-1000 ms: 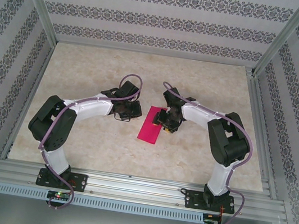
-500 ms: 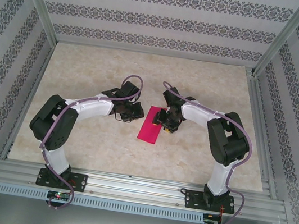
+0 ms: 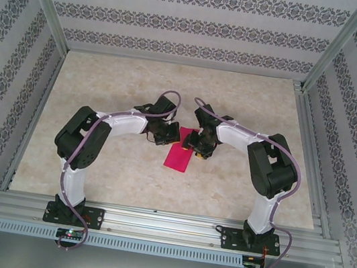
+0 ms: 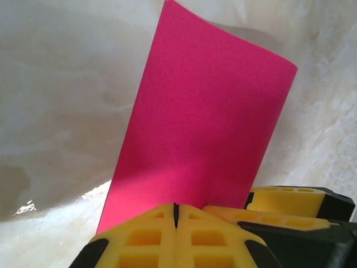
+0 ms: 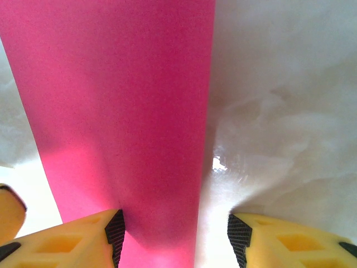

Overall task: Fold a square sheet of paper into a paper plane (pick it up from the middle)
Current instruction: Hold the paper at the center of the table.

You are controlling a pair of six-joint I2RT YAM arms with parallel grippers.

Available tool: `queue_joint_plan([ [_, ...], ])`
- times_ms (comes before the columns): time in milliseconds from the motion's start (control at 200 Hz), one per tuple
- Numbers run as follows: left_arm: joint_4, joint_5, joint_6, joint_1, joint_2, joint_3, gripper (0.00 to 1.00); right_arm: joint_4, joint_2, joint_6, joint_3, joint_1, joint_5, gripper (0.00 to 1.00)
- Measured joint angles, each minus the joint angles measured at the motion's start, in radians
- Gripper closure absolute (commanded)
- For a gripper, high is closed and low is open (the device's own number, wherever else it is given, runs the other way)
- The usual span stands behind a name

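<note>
Your sheet of thin magenta-pink paper (image 3: 180, 155), folded to a narrow strip, lies on the marbled beige table (image 3: 110, 178) between both claws.

Left gripper (image 4: 174, 215): clenched at the sheet's near edge; you cannot tell whether paper is pinched.

Right gripper (image 5: 175, 226): released, astride one long edge.

Risk: if the clenched left claw drags, the fold may skew or crumple.

The overhead view gives layout; the wrist views give jaw detail.

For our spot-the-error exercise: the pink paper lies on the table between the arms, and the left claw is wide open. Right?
No: the left claw is shut, fingers pressed together, as the left wrist view shows. The part about the paper is right.
</note>
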Motion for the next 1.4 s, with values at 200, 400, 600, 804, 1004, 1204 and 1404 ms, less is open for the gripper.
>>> queue_joint_plan([
  [200, 0.000, 0.001, 0.000, -0.006, 0.048, 0.018, 1.00, 0.000, 0.000, 0.000, 0.000, 0.000, 0.000, 0.43],
  [400, -0.003, 0.000, 0.001, -0.011, 0.066, 0.019, 1.00, 0.000, 0.001, 0.000, 0.002, 0.000, 0.000, 0.42],
  [600, -0.001, -0.003, 0.003, -0.012, 0.066, 0.016, 1.00, 0.004, -0.003, 0.000, 0.002, 0.000, -0.006, 0.38],
  [804, 0.001, -0.003, 0.016, -0.012, 0.066, 0.014, 1.00, 0.047, -0.073, 0.001, -0.048, -0.003, 0.005, 0.33],
  [1004, 0.001, -0.003, 0.026, -0.012, 0.066, 0.014, 1.00, 0.221, -0.279, 0.035, -0.196, -0.056, -0.057, 0.67],
  [1204, 0.001, -0.003, 0.030, -0.012, 0.066, 0.014, 1.00, 0.469, -0.238, 0.103, -0.267, -0.050, -0.219, 0.97],
  [1404, 0.001, -0.003, 0.030, -0.012, 0.066, 0.014, 1.00, 0.544, -0.187, 0.121, -0.302, -0.040, -0.264, 0.99],
])
